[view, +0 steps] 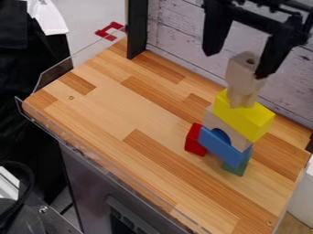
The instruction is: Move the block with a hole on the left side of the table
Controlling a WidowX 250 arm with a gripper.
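The black gripper [237, 64] hangs open at the upper right, its two fingers wide apart. A natural wood block with a round hole in its top end [243, 77] stands upright on a yellow block [243, 115], the highest piece of a stack. One fingertip overlaps the block's upper right edge in view; the other is up and to the left, with a gap beside the block. Whether the right finger touches it I cannot tell. The left side of the wooden table [98, 103] is at the far end from the stack.
Under the yellow block are a wooden arch [214, 119], a tilted blue block [223, 147], a red block [195, 140] and a green block [237, 168]. A black post [137, 29] rises at the back edge, before a white plank wall. Clear low guards line the table's edges.
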